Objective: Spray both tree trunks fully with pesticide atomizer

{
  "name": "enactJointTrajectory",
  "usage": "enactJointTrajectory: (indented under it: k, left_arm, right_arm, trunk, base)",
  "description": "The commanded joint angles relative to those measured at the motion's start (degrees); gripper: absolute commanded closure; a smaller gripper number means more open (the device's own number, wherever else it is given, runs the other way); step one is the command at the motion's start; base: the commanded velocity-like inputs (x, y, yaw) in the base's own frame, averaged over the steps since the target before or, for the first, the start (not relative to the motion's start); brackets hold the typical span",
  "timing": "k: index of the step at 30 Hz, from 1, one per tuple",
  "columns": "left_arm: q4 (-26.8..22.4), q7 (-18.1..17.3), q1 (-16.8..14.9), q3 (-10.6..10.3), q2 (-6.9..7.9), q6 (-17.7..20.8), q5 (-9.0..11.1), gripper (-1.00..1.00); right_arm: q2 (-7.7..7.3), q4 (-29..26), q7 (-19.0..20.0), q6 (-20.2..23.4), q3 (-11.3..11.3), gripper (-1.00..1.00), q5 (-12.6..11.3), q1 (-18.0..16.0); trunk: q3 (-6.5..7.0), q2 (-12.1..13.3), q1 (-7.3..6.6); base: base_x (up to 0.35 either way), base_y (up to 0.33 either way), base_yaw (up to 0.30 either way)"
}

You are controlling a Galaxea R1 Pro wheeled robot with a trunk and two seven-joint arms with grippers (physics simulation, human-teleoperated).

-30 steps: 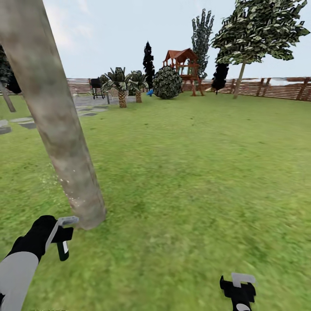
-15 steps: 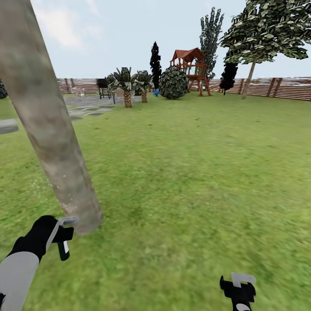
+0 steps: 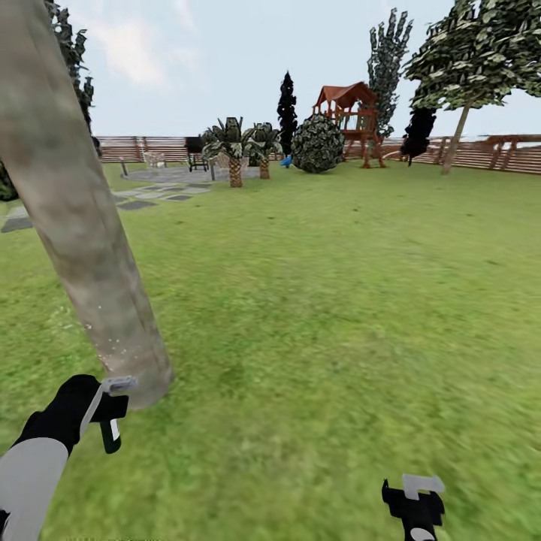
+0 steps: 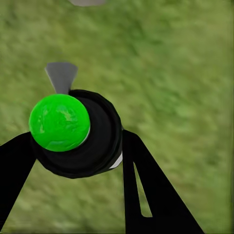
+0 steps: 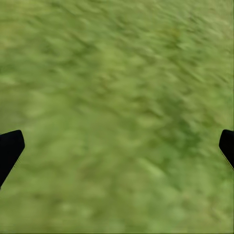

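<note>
the left gripper [image 4: 73,146] is clenched on the pesticide atomizer [image 4: 78,134], its fingers bracketing the black body under the green cap, which keeps the sprayer ready beside the tree trunk [image 3: 83,248]. in the head view the atomizer sits near the trunk's base, apart from the bark. the right gripper [image 5: 117,146] hangs released over the lawn [image 3: 338,300], held clear as a spare

The left arm [image 3: 30,469] is pale grey with a black wrist; each black tool [image 3: 415,503] carries a grey-white bracket.
</note>
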Motion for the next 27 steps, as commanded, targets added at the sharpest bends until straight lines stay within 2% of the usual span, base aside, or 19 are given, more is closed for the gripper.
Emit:
enactJointTrajectory:
  k: [1, 10, 23, 27]
  left_arm:
    - [0.0, 0.0, 0.0, 0.0, 0.0, 0.0, -0.02, 1.0]
    - [0.0, 0.0, 0.0, 0.0, 0.0, 0.0, -0.02, 1.0]
    - [0.0, 0.0, 0.0, 0.0, 0.04, 0.0, -0.02, 1.0]
    - [0.0, 0.07, 0.0, 0.57, 0.15, 0.0, -0.02, 1.0]
  right_arm:
    - [0.0, 0.01, 0.01, 0.0, 0.0, -1.0, 0.0, 0.0]
    - [0.0, -0.01, 0.0, 0.0, 0.0, -1.0, 0.0, 0.0]
    - [-0.1, -0.03, 0.01, 0.0, -0.04, -1.0, 0.0, 0.0]
    - [-0.08, -0.05, -0.04, -0.03, -0.07, -1.0, 0.0, 0.0]
  trunk:
    - [0.0, 0.0, 0.0]
    - [0.0, 0.0, 0.0]
    - [0.0, 0.0, 0.0]
    - [0.0, 0.0, 0.0]
  base:
    - [0.146, -0.268, 0.276]
    - [0.174, -0.247, 0.264]
    - [0.173, -0.241, 0.016]
    - [0.031, -0.206, 0.215]
